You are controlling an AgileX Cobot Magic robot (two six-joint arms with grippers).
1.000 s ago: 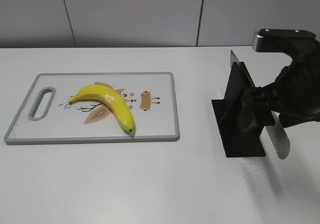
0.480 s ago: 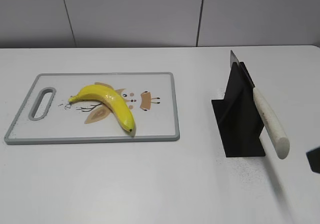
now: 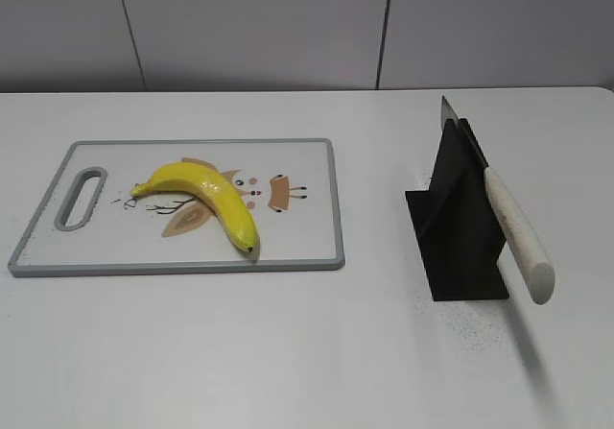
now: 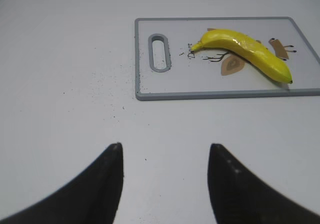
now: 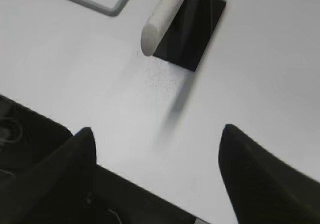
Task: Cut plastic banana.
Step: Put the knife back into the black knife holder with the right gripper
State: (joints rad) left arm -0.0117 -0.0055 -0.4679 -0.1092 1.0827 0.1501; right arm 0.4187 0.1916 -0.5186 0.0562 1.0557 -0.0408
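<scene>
A yellow plastic banana [image 3: 207, 199] lies whole on a grey-rimmed white cutting board [image 3: 317, 251] at the left of the table; it also shows in the left wrist view [image 4: 247, 56]. A knife with a white handle [image 3: 518, 232] rests in a black stand [image 3: 460, 237] at the right, handle toward the front. Neither arm shows in the exterior view. My left gripper [image 4: 165, 151] is open and empty over bare table, near the board's handle end. My right gripper [image 5: 157, 134] is open and empty, back from the knife handle [image 5: 162, 13], near the table's front edge.
The board [image 4: 145, 58] has a handle slot [image 4: 159, 52] at its left end. A grey wall runs behind the white table [image 3: 307, 352]. The table's front edge and dark space below it show in the right wrist view [image 5: 30, 134].
The right arm, which was at the knife stand one second ago, has drawn back out of the exterior view. The knife stays in the stand. The banana and board have not moved.
</scene>
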